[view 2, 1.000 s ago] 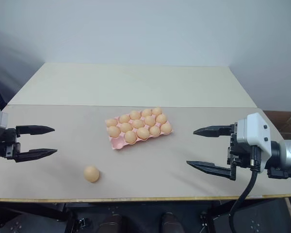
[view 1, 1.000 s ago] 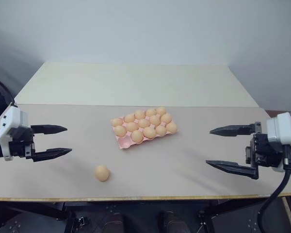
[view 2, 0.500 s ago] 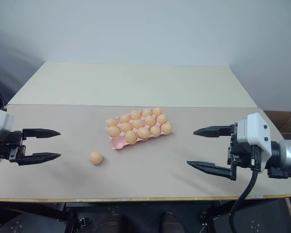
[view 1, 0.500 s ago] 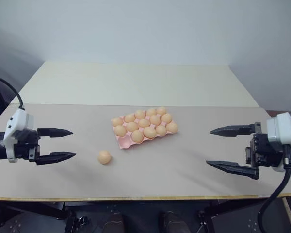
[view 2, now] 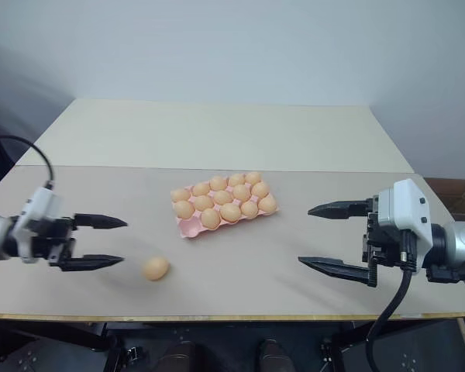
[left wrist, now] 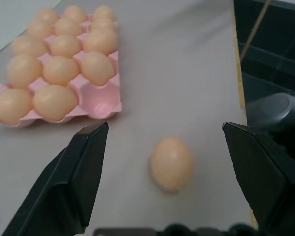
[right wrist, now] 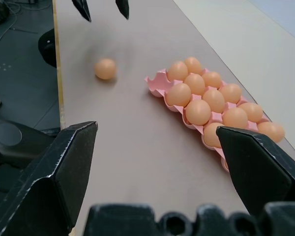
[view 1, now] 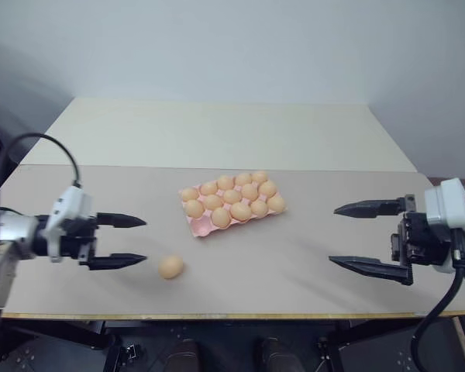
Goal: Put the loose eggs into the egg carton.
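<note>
One loose egg (view 1: 170, 266), tan-orange, lies on the beige table near its front edge, left of centre. My left gripper (view 1: 143, 239) is open and level just left of the egg, fingers pointing at it, with a small gap between them and the egg. In the left wrist view the egg (left wrist: 172, 163) sits between and just beyond the two fingertips. The pink egg carton (left wrist: 101, 102) lies mid-table holding several eggs, and its near-left corner cup is empty. My right gripper (view 1: 333, 235) hangs open and empty at the far right, pointing left.
The table's front edge (view 1: 232, 315) runs close below the loose egg, with dark floor beyond it. A second, paler tabletop (view 1: 217, 132) adjoins at the back. A black cable (view 1: 39, 147) loops over my left arm.
My left gripper has moved right and slightly down, close to the loose egg. The egg rolled away from the front edge, then back, ending slightly further right. The right gripper stayed still.
</note>
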Robot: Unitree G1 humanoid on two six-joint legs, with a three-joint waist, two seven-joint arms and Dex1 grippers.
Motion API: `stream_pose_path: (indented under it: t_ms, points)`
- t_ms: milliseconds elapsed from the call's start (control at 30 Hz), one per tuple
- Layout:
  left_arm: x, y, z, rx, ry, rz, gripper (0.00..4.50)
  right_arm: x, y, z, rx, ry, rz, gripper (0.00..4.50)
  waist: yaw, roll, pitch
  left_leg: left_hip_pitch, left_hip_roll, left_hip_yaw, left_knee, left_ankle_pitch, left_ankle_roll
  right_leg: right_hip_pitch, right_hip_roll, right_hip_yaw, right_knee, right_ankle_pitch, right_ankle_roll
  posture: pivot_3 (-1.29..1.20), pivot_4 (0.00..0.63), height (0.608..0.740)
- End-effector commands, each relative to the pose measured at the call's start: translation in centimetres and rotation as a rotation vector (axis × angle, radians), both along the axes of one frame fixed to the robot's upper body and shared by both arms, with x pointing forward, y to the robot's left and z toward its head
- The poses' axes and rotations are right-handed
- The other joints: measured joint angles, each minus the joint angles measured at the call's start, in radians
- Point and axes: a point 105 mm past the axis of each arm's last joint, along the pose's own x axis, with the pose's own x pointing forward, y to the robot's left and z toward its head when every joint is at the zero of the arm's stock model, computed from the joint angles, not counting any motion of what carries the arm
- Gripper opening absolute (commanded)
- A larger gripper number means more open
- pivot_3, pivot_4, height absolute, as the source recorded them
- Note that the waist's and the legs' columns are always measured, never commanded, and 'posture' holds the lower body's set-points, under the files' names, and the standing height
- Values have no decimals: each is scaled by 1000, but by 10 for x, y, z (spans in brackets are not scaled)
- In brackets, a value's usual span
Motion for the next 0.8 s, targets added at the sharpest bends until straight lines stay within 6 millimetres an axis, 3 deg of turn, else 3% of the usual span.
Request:
stream_pose_path:
  t_ms: [33,300,567,800]
  points:
    - [2,-18,-8,57,-40,-91,4043,-2,3,8,-17,-49,21,4500,-1,0,0,0,0,0,0,0,0,0,0,0,0,0,0,0,150,740]
    - [4,-27,-46,185,-21,-153,4043,-5,4,9,-22,-52,17,4500,-3,0,0,0,2,-1,0,0,0,0,4,2,1,2,3,0,150,740]
    - [19,-36,-62,222,-67,-111,4043,-7,5,11,-24,-64,10,4500,-2,0,0,0,1,-1,1,0,0,0,3,2,1,2,3,0,150,740]
    - [21,-33,-64,225,-71,-93,4043,-7,5,11,-25,-70,7,4500,-3,0,0,1,2,-1,1,0,0,0,4,2,2,3,3,0,150,740]
